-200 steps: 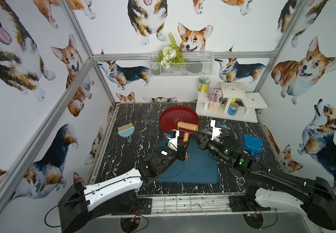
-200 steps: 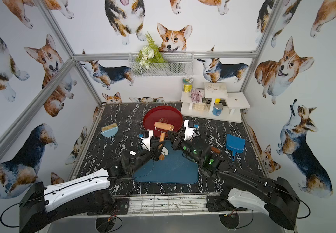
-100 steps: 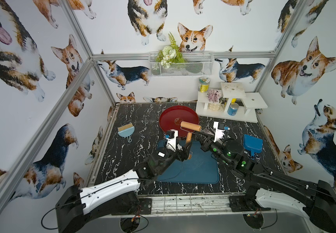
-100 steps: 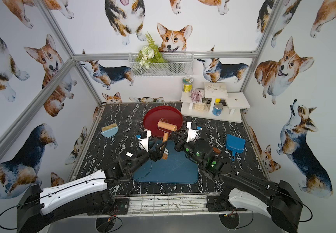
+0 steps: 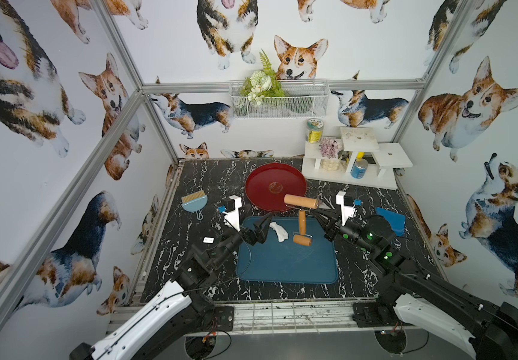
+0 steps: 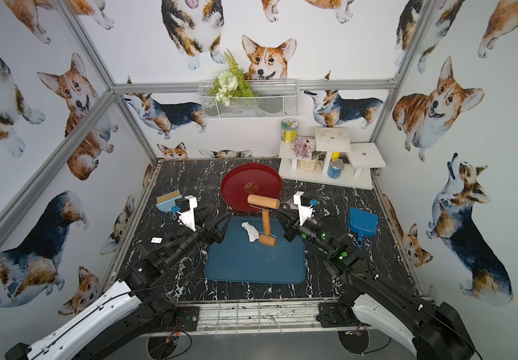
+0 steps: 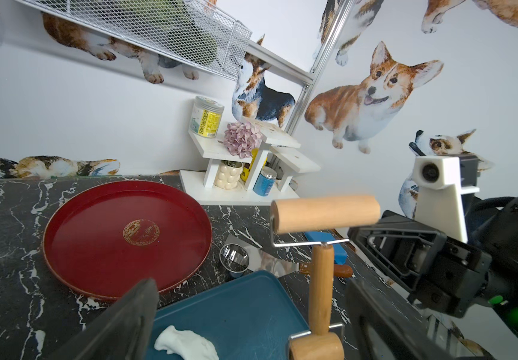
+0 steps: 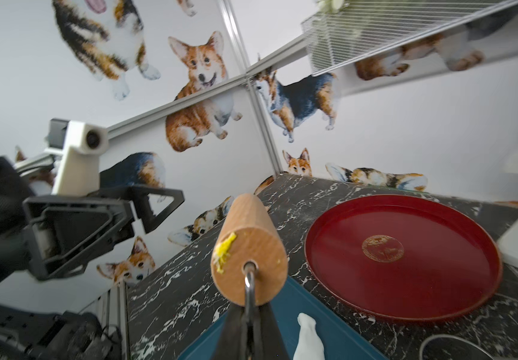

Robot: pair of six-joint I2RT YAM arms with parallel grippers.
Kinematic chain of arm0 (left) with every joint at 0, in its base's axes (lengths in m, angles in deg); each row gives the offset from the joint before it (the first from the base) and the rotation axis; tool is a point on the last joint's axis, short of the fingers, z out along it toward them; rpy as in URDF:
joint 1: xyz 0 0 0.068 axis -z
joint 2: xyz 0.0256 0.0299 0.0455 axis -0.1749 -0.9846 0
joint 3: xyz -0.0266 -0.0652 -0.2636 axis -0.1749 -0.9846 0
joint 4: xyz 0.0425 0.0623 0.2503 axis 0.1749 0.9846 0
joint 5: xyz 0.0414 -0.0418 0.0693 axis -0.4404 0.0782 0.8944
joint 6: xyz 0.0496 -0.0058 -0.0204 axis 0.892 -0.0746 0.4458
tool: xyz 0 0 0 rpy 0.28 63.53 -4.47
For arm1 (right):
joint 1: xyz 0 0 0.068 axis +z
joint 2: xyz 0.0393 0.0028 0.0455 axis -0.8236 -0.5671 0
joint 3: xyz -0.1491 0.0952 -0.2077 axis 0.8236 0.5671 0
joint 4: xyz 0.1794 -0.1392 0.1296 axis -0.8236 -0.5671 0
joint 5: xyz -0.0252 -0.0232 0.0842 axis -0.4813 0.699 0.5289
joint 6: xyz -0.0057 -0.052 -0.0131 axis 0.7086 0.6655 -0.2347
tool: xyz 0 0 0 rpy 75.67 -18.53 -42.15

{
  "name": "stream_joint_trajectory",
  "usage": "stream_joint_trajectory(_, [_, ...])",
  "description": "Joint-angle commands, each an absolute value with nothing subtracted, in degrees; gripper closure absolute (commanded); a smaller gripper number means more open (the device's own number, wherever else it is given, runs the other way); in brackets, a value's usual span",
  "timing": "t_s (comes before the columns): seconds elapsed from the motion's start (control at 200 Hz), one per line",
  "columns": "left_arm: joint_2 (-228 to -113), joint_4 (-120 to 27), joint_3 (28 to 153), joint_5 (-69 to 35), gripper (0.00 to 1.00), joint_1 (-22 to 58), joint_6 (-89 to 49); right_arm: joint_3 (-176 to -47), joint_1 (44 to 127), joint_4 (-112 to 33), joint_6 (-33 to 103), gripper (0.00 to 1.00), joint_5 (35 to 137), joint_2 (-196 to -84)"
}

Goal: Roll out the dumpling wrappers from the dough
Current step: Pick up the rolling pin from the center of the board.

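The dough (image 5: 279,231) is a white, finger-long lump near the back of the blue tray (image 5: 285,261), just left of its middle. A wooden roller (image 5: 300,202) stands upright over the tray, wide drum on top and small drum (image 5: 302,240) in the air above the tray. My right gripper (image 5: 314,210) is shut on the wire bracket under the wide drum (image 8: 248,268). My left gripper (image 5: 263,227) is open just left of the dough. In the left wrist view, the dough (image 7: 186,343) and the roller handle (image 7: 320,290) lie between its spread fingers (image 7: 127,321). The dumpling wrappers are out of view.
A red plate (image 5: 264,193) lies behind the tray. A metal ring cutter (image 7: 234,257) and a knife (image 7: 326,269) sit between plate and tray. A blue dustpan (image 5: 390,219) lies at the right, a brush (image 5: 194,201) at the left, a white shelf (image 5: 351,162) at the back right.
My left gripper has opened, let go of the roller's handle and drawn back to the left, uncovering the dough. The right gripper stays shut on the roller's bracket and has carried it slightly right.
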State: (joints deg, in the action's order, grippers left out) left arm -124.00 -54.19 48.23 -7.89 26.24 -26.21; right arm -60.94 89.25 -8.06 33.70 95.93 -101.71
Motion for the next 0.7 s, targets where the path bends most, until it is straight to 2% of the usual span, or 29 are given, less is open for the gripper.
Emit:
stream_joint_trajectory(0.0, [-123.84, -52.53, 49.46, -20.26, 0.00, 23.87, -23.81, -62.41, 89.12, -9.05, 43.92, 1.00, 108.87, -101.92])
stream_joint_trajectory(0.275, [-131.72, -47.87, 56.80, -32.35, 0.00, 23.71, -18.08, -68.16, 89.19, -23.60, 55.18, 1.00, 117.33, -105.17])
stream_joint_trajectory(0.47, [-135.47, -45.35, 58.66, -40.58, 0.00, 23.82, -15.95, -70.21, 89.11, -30.45, 60.14, 1.00, 119.01, -106.52])
stream_joint_trajectory(0.696, [-138.80, -42.69, 60.63, -41.10, 0.00, 24.94, -15.47, -72.07, 88.85, -34.79, 62.42, 1.00, 119.74, -107.96])
